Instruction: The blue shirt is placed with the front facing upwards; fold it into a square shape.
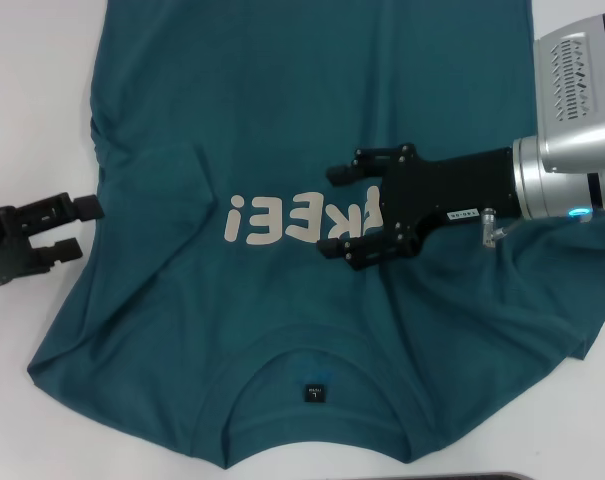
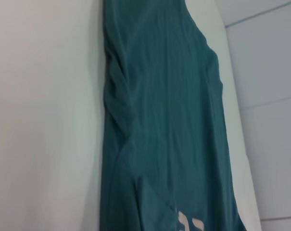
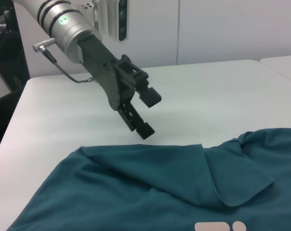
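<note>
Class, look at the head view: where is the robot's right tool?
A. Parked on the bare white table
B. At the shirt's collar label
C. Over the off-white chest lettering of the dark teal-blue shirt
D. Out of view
C: the right tool sits, fingers spread, over the off-white lettering on the dark teal-blue cotton shirt.

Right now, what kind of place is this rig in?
Probably a lab or test room. A bare white table holds only the shirt, plain pale wall panels stand behind it, and the left pincer hangs open beside the cloth, the right pincer open over it.
</note>
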Robot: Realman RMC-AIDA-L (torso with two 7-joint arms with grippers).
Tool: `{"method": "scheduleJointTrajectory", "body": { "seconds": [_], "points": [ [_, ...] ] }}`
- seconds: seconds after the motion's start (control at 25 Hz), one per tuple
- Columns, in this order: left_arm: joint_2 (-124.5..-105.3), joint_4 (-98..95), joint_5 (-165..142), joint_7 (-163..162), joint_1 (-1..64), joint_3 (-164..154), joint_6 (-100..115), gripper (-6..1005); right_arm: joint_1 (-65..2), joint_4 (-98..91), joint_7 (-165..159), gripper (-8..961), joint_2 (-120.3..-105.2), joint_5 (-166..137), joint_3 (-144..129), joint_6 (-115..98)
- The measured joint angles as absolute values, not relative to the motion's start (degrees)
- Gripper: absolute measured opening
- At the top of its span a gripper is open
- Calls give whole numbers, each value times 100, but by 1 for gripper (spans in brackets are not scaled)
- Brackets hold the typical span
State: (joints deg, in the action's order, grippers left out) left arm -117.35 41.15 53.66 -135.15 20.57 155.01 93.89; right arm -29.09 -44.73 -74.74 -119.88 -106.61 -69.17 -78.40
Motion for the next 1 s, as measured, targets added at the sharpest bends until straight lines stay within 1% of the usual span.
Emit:
{"method": "scheduleJointTrajectory", "body": {
  "seconds": [0.28, 0.56, 1.0],
  "points": [
    [-11744, 4123, 5314, -13638, 2132, 15459, 9240, 963, -2879, -4473, -7486, 882, -11996, -10661, -6913, -7846],
    [-11793, 4117, 5306, -13745, 1999, 15523, 9325, 963, -2879, -4473, -7474, 882, -11997, -10661, -6908, -7842],
    [-11800, 4169, 5563, -13783, 1960, 15561, 9703, 963, -2892, -4474, -7468, 881, -11997, -10655, -6902, -7839]
  ]
}}
